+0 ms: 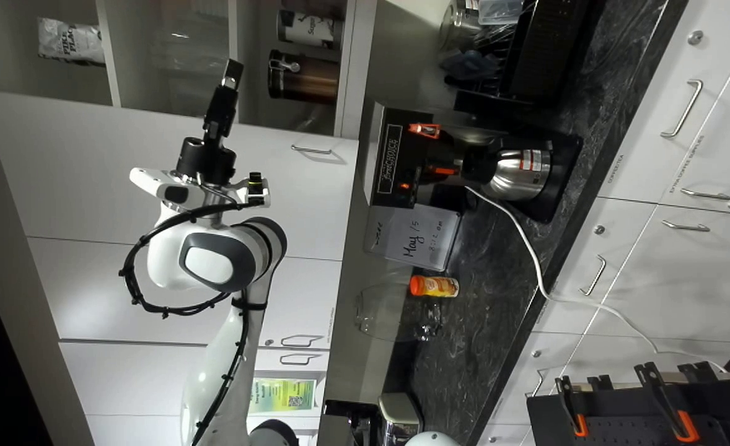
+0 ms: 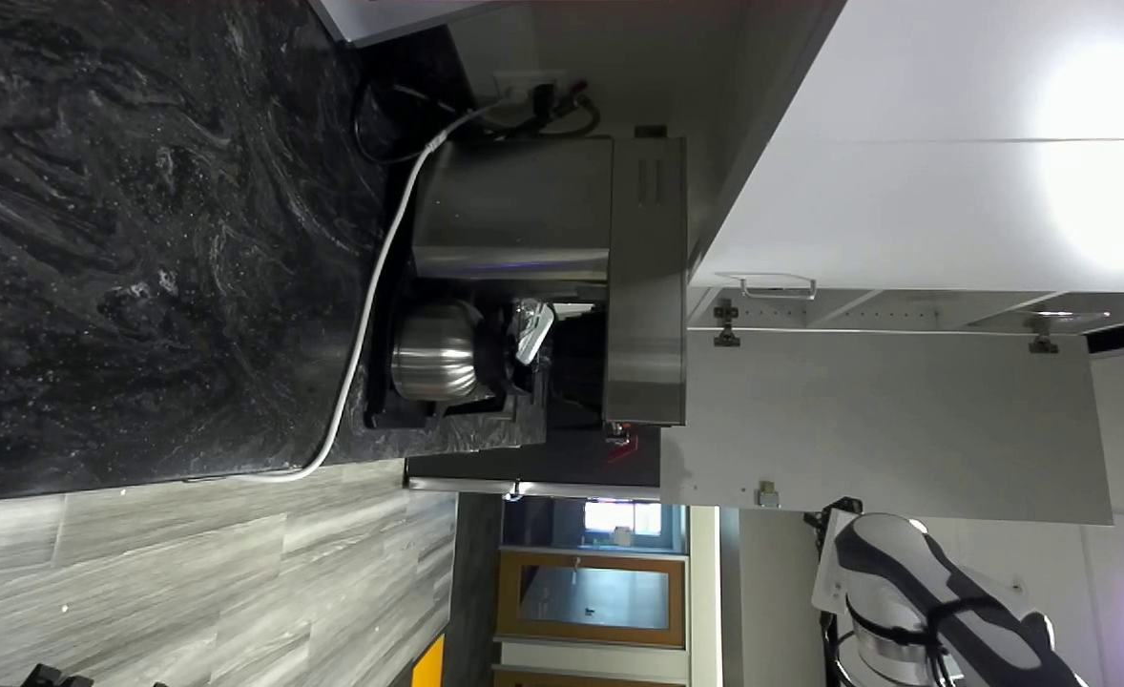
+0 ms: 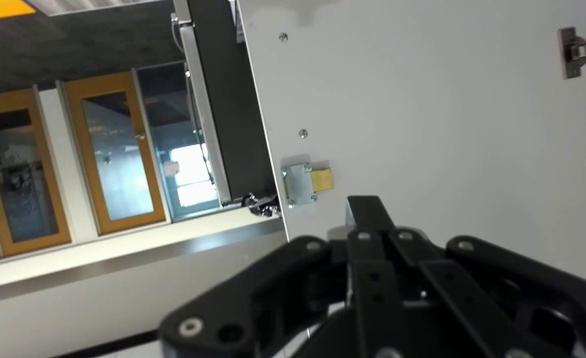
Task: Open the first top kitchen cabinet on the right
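The right-hand upper cabinet stands open, and its shelves [image 1: 287, 118] show in an exterior view. Its white door [image 2: 905, 420] is swung far out on its hinges [image 2: 726, 322], with the inner face showing. The same inner face [image 3: 432, 129], with a metal latch [image 3: 299, 184] near the free edge, fills much of the wrist view. The door's own handle is hidden on the outer face. My gripper [image 1: 233, 69] is in front of the open cabinet. In the wrist view its closed fingertips [image 3: 370, 209] point at the inner face beside the latch. I cannot tell whether they touch it.
A closed neighbouring door [image 1: 266, 198] with a handle [image 1: 311, 150] is beside the opening. A sugar tin [image 1: 309, 28], a copper canister [image 1: 306, 77] and a white bag [image 1: 70, 42] stand on the shelves. A coffee maker [image 1: 402, 148] is on the dark counter [image 1: 489, 272] below.
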### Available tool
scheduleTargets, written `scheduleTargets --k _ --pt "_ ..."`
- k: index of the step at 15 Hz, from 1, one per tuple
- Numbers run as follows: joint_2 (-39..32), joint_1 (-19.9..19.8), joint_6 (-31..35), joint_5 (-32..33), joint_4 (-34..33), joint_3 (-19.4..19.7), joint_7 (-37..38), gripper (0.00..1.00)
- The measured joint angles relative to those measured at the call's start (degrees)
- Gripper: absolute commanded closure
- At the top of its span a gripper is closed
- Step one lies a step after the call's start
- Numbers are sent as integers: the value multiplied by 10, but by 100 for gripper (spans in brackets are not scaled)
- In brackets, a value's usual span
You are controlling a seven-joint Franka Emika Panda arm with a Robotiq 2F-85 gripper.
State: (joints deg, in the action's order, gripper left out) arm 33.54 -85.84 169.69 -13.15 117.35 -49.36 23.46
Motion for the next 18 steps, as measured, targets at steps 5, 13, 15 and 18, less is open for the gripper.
scheduleTargets --k 5,13,15,18 --pt "-17 212 -91 -115 24 164 -146 84" --pt "-6 487 -155 4 60 384 -139 38" --pt "-8 504 -155 25 60 398 -126 28" --pt "-10 504 -154 26 60 398 -126 28"
